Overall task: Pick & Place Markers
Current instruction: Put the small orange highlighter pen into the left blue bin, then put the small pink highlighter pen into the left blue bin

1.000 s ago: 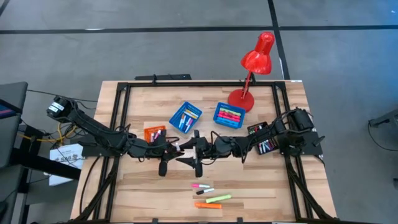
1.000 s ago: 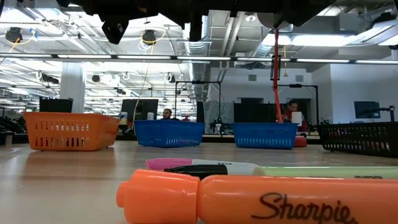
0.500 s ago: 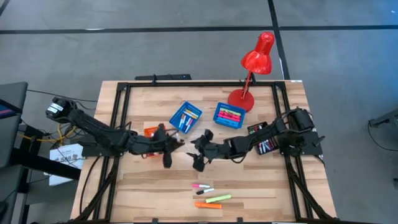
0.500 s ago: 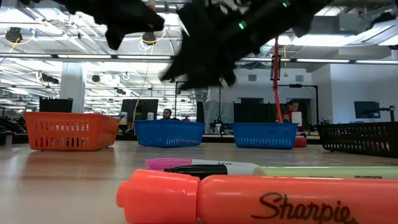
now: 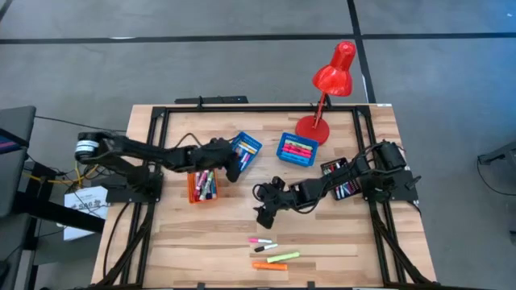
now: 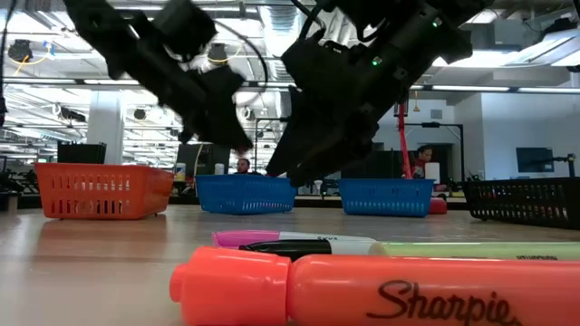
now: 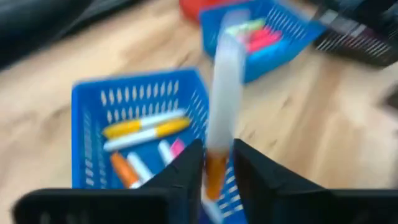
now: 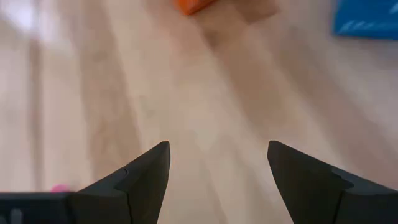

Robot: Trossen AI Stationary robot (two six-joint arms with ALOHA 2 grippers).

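Nearest you, four loose markers [image 5: 270, 252] lie by the counter's [image 5: 185, 242] front edge, a little right of its middle: pink, black, pale green and orange, close together, none in a tray yet

Just behind them, near the counter's middle, your right gripper [image 5: 264, 214] hangs over bare wood with its jaws spread wide and nothing between them; the wrist view shows mostly counter past the fingers [image 8: 140, 177]

Further back and left, your left gripper [image 5: 235, 168] is over the near corner of the left blue tray [image 5: 244, 149]. Its jaws have a pale marker with an orange end [image 7: 222, 118] standing between them, over that tray. Whether they pinch it or have just let go, the blur won't let you tell. Several markers already lie in this tray, and more in the orange tray [image 5: 192, 190] to its left, the right blue tray [image 5: 296, 150] and the black tray [image 5: 328, 169] by the right edge

You're at the drop-off step on the left. Judging by the layout, next comes lowering the right gripper onto one front marker, jaws across its barrel, picking the outermost so the neighbours don't roll
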